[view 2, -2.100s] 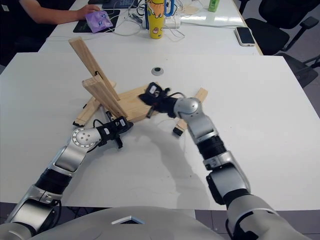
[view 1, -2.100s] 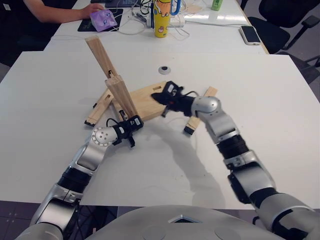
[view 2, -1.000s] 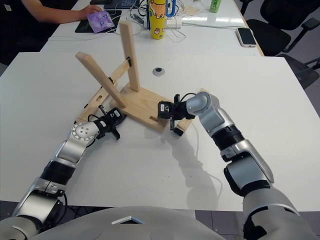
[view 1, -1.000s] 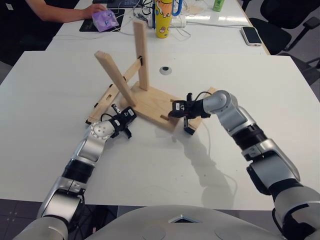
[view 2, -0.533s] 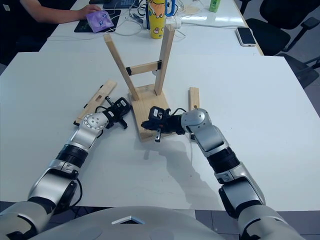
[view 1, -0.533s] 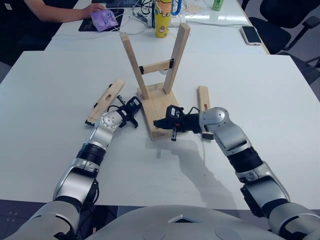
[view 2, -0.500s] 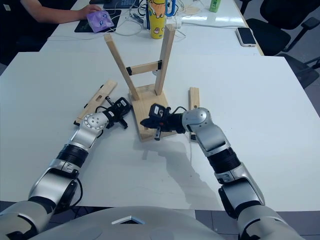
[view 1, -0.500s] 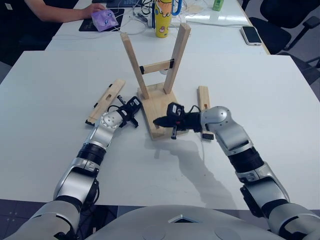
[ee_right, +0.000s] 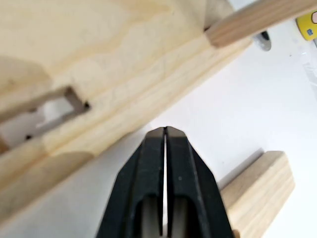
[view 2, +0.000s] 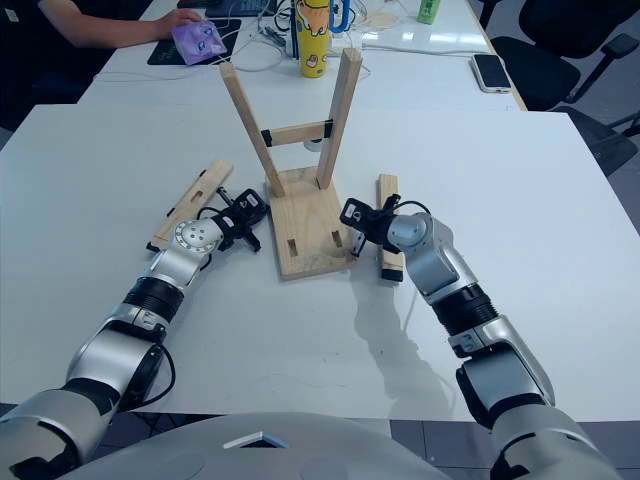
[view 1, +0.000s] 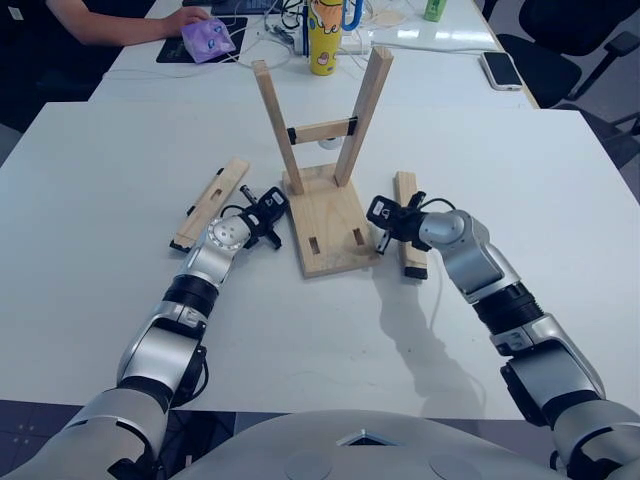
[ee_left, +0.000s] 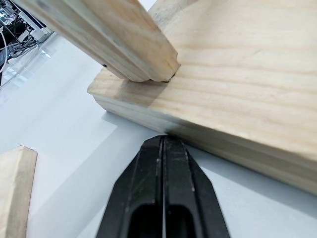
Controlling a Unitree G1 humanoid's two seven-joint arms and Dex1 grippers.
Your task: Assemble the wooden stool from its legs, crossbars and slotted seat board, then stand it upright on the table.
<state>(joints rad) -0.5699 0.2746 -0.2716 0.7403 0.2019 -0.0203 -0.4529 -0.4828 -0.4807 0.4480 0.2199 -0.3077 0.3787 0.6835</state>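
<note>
Wood stool half-built on the white desk: seat board flat, two legs standing.
Left to right: loose leg lying flat; left gripper pinched closed on nothing, tip at the board's left edge, contact unclear; the standing legs are joined by a crossbar at the far end, near slots open; right gripper closed and empty beside the right edge, covering part of a second loose leg.

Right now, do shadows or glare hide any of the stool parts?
Left eye view: even light, no glare on the seat board. Left wrist view: soft shadow on the table under the board's edge. Right wrist view: shadow darkens the board around its slot.
</note>
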